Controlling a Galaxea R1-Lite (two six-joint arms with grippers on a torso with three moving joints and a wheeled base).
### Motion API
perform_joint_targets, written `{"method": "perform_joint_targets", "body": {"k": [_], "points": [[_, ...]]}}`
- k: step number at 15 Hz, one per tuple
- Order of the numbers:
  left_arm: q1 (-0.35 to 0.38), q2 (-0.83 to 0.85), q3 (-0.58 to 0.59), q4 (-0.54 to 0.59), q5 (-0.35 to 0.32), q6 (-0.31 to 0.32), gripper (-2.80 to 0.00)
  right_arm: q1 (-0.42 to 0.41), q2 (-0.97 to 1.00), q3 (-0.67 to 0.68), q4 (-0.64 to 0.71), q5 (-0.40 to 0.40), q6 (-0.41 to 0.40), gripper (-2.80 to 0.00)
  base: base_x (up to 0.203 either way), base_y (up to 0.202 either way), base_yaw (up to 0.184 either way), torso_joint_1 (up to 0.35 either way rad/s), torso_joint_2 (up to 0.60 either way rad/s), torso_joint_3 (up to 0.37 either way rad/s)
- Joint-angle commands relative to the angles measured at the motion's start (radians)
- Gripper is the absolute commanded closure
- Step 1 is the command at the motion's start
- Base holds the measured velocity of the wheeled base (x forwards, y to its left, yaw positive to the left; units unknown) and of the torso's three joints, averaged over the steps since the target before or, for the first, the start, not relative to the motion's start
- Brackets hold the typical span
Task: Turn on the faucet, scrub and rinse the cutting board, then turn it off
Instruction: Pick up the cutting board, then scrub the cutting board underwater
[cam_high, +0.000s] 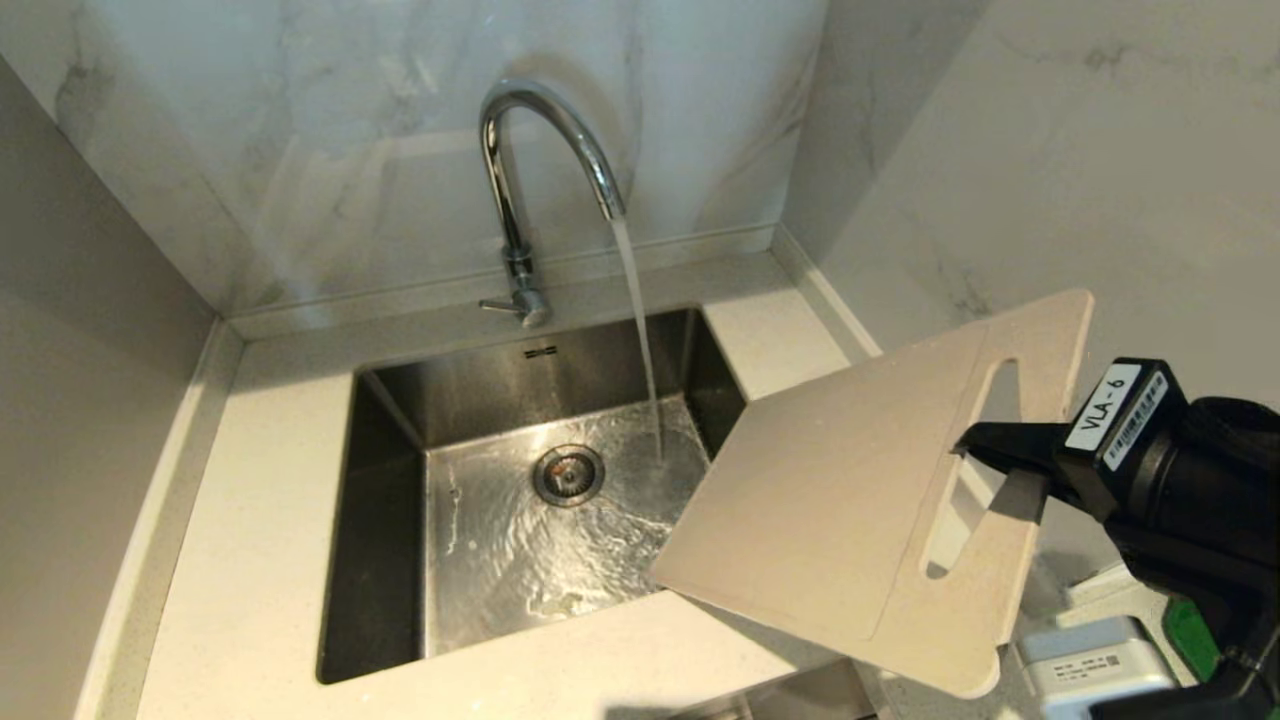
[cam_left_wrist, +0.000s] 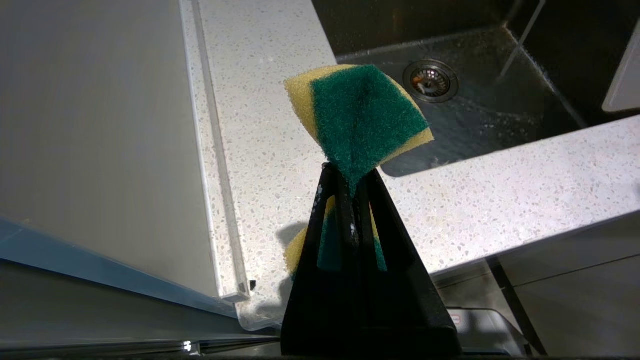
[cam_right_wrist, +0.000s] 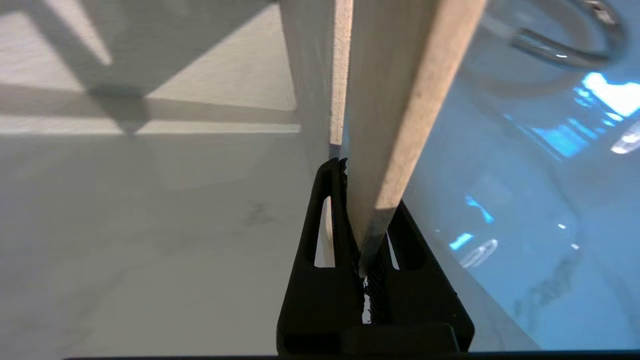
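1. Nearest to me, the right gripper (cam_high: 1000, 470) is clamped tight on the cutting board (cam_high: 850, 500), its jaws closed over the strip at the handle slot. It holds the board tilted in the air above the sink's near right corner, lower edge hanging over the basin.
2. Off to the side, the left gripper (cam_left_wrist: 350, 200) is pinched shut on a green-and-yellow sponge (cam_left_wrist: 357, 115), which it holds above the speckled counter (cam_left_wrist: 500, 190) on the near side of the sink. It does not show in the head view.
3. Further in, the steel sink (cam_high: 400, 420) has water swirling over its floor around the drain (cam_high: 568, 474).
4. At the back, the faucet (cam_high: 520, 170) is running. Its stream drops into the right half of the basin, near the board's edge but, as far as I can tell, not touching it. The small lever (cam_high: 497, 305) sticks out sideways at the base.
5. By my reckoning the tap step is done and the wash is just starting. The board looks dry and the sponge is well apart from it.
6. Next, I would say, the board has to swing under the stream, face up to the water, and the sponge has to come over and meet it. That thin grip at the slot may slip once wet.
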Motion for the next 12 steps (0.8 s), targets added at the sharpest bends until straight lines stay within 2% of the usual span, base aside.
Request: {"method": "perform_joint_targets", "body": {"k": [1,3,8,12], "points": [[0.0,0.0,0.001,0.0,0.002,0.0,0.0,0.0,0.033,0.002,-0.062,0.014,-0.014,0.0,0.0,0.0,0.0,0.0,0.0,0.0],[0.0,0.0,0.001,0.0,0.0,-0.002,0.0,0.0,0.045,0.001,-0.094,0.028,-0.012,0.0,0.0,0.0,0.0,0.0,0.0,0.0],[0.0,0.0,0.0,0.0,0.0,-0.001,0.0,0.0,0.129,-0.006,-0.224,0.137,-0.009,0.0,0.0,0.0,0.0,0.0,0.0,0.0],[0.0,0.0,0.001,0.0,0.0,0.0,0.0,0.0,0.178,-0.013,-0.283,0.185,-0.012,0.0,0.0,0.0,0.0,0.0,0.0,0.0]]}}
